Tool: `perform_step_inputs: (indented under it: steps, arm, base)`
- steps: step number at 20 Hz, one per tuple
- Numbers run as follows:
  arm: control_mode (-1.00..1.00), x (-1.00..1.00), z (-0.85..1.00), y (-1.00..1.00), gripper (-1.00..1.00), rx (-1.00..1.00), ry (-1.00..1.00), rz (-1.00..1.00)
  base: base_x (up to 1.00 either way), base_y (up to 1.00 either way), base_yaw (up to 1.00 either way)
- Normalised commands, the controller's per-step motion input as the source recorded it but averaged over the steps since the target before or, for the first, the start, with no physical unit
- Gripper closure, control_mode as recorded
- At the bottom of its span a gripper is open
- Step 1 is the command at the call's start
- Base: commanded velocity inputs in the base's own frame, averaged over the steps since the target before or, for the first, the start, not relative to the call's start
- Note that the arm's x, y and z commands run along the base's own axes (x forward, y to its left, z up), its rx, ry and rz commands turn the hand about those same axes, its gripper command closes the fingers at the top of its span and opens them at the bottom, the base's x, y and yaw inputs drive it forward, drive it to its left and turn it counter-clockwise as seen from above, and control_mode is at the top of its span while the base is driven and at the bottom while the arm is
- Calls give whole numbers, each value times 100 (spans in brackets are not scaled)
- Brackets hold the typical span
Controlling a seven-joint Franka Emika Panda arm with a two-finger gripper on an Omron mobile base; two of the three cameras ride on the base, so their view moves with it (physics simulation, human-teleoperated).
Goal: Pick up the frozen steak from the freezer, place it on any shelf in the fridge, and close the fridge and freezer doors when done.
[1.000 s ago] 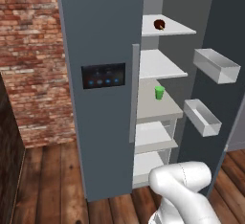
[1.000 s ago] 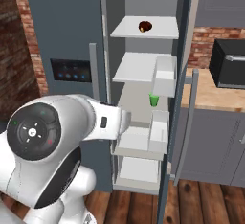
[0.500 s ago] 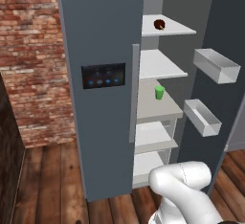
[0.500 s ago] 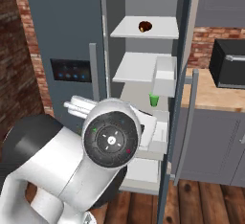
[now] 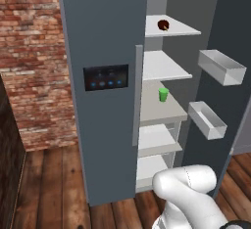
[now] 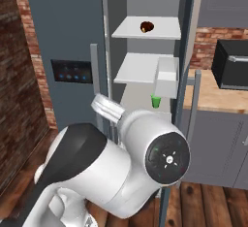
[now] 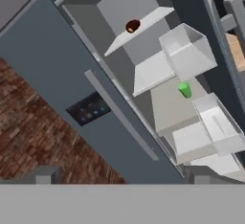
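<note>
Tool [image 7: 119, 176] open, rolled, facing freezer [image 7: 158, 65] from afar.

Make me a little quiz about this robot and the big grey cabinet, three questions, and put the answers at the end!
1. True or false: the steak lies on a higher shelf than the green cup.
2. Which door carries the black panel with blue lights? A) the shut one B) the open one with white bins
3. Fill in: the hand is ____ and holds nothing.

Key: 1 true. 2 A. 3 open.
</note>
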Motion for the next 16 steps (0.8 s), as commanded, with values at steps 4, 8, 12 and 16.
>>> perform_step_inputs:
  steps: [4,8,12,16]
  arm:
    - [-100,1,-10,-25,-100,5,-3,4]
    - [-100,15,-24,-21,-100,4,-13,1]
    - [-100,36,-7,-26,-100,6,-10,3]
    - [-100,37,0,-26,-100,2,0,5]
  base:
    - [0,0,0]
    - [0,0,0]
    - [0,0,0]
    - [0,0,0]
